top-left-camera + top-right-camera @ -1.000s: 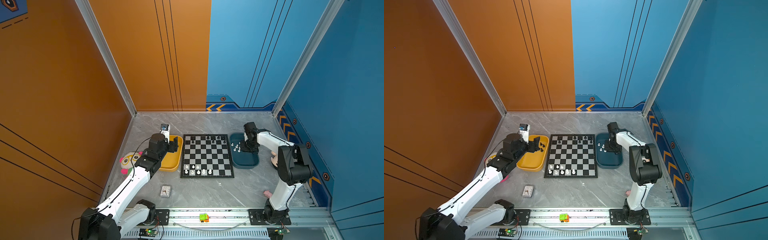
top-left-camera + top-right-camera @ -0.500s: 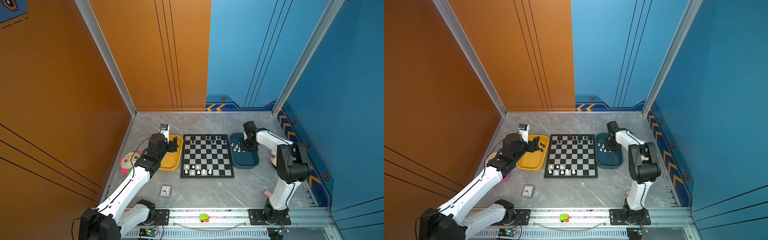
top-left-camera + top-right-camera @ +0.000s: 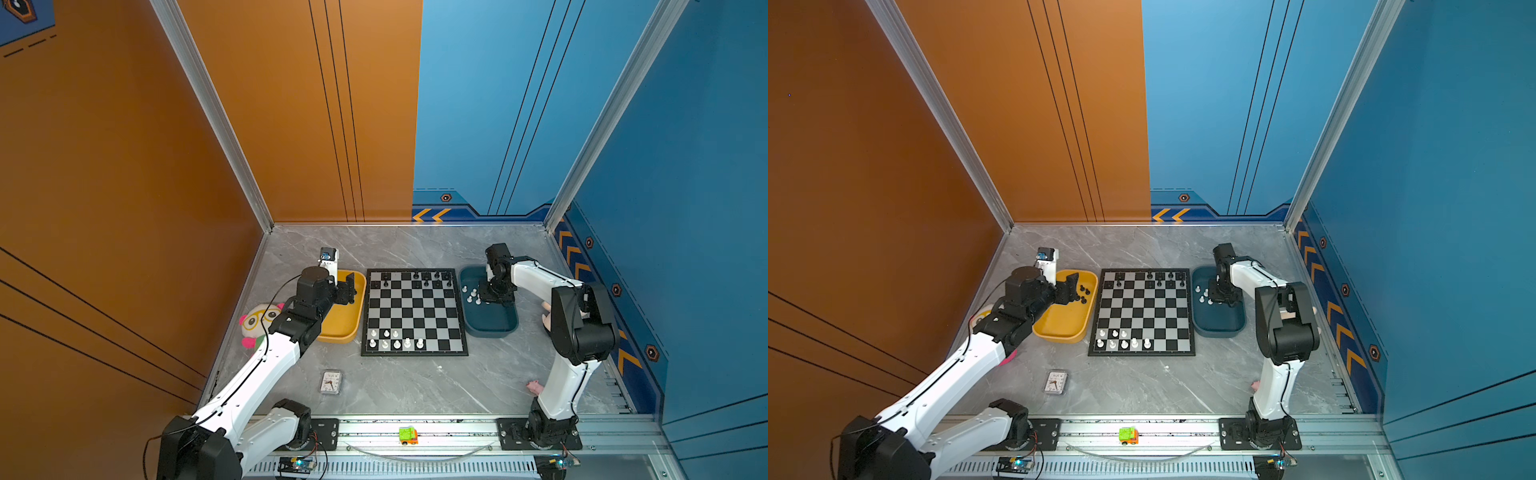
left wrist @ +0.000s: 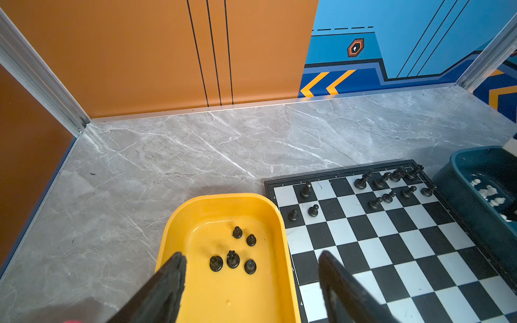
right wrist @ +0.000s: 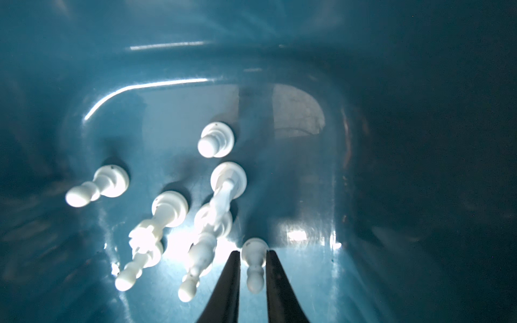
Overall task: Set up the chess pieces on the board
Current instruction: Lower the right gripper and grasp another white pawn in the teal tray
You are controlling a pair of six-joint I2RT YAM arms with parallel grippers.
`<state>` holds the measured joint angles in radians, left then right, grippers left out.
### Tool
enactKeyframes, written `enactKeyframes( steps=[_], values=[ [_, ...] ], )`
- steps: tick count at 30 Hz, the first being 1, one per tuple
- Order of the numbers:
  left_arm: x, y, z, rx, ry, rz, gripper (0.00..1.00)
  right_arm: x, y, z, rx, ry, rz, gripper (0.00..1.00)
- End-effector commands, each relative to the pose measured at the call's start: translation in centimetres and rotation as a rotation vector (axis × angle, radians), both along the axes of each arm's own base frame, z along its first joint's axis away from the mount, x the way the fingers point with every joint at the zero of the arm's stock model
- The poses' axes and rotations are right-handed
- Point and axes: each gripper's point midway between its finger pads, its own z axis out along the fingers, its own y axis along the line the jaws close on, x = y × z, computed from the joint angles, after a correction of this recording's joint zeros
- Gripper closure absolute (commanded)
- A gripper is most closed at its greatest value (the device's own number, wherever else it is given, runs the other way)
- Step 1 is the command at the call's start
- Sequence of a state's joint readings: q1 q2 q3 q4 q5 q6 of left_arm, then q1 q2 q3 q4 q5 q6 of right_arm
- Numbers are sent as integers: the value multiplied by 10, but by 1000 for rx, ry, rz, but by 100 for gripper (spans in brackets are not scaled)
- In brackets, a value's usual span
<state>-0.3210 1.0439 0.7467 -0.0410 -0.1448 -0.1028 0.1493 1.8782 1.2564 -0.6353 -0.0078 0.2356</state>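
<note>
White pawn stands between narrowed right jaws, grip unclear; left jaws released.

The chessboard lies mid-worktop, with the left tray just beside it on one side and the right tray on the other. Some chess pieces stand on its far and near rows, others in both trays. A clock lies before the left tray.
</note>
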Motion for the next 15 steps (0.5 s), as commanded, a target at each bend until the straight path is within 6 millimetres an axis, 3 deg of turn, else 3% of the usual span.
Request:
enactKeyframes(
  steps=[1,15],
  values=[
    [2,-1,10,-28,-24,-4,24,6,-1,4,11,-5,0,80],
    [0,1,10,-29,-30,-2,24,2,-2,10,1,-4,-2,98]
  ],
)
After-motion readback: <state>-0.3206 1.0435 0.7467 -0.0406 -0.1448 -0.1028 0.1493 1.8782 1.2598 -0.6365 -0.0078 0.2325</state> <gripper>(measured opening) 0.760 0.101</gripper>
